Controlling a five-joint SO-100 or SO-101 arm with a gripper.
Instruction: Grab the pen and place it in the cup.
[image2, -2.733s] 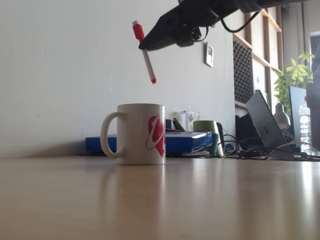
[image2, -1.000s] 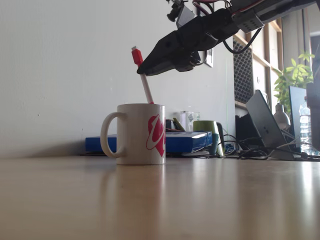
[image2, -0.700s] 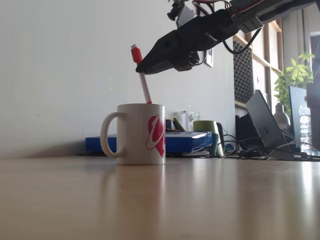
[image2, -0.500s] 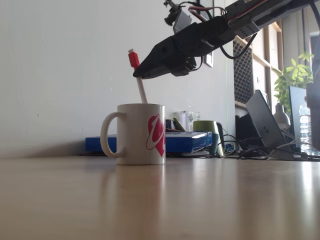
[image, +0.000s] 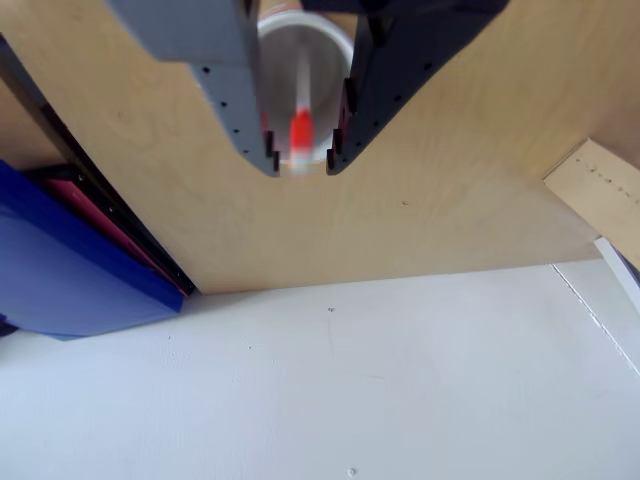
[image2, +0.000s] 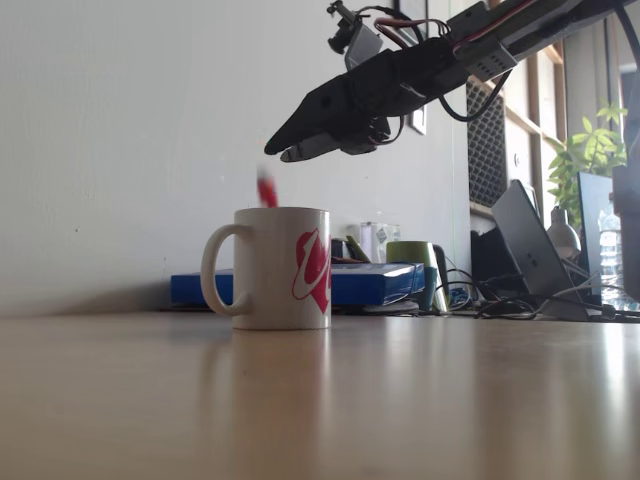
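In the fixed view, the mug (image2: 272, 268) stands on the wooden table (image2: 320, 400), handle at nine o'clock. Just its red cap showing above the rim, the pen (image2: 267, 190) is a motion-blurred streak, apparently dropping inside. Above at one o'clock hangs the gripper (image2: 283, 150), jaws spread and empty, likely parted to release it. In the other view the pen (image: 301, 132) blurs between the fingers; the mug's mouth is largely visible.

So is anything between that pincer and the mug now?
In the fixed view, the blurred red top of the pen sticks out of the mug below the open pincer; otherwise just bare wall behind.
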